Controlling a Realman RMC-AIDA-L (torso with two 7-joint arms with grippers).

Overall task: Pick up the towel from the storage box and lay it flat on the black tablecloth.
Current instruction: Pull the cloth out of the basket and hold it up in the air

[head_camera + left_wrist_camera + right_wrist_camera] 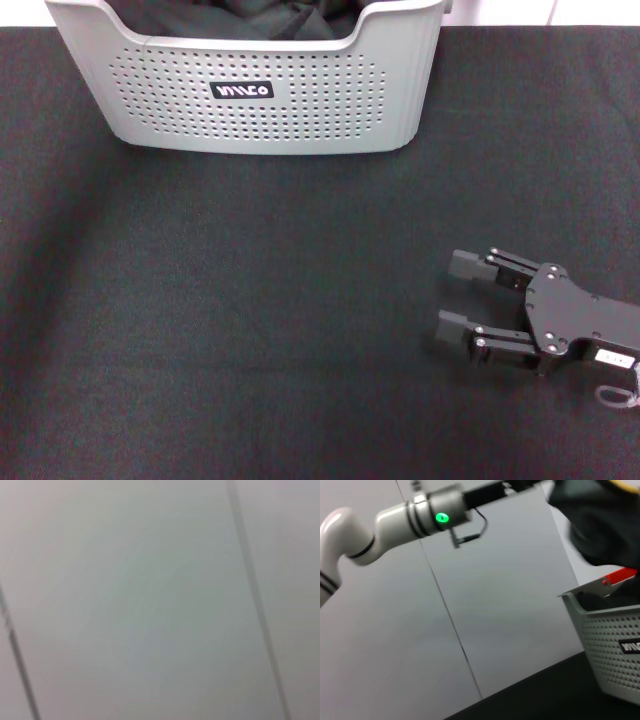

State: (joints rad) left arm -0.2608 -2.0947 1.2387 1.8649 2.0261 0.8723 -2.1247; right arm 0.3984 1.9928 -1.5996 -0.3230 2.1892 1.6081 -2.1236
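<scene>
The towel (600,520), dark with a yellow edge, hangs above the storage box (262,92). The left arm (395,517) reaches above it; its jaws are clamped, most likely on the towel. The right gripper (452,296), jaws apart and empty, is held above the black tablecloth (250,300), well clear of the box.

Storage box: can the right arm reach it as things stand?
Probably yes. The right tool, open, sits low over the black tablecloth with only bare cloth between it and the storage box. The left arm reaches over the box, where dark fabric hangs, and may crowd it.
</scene>
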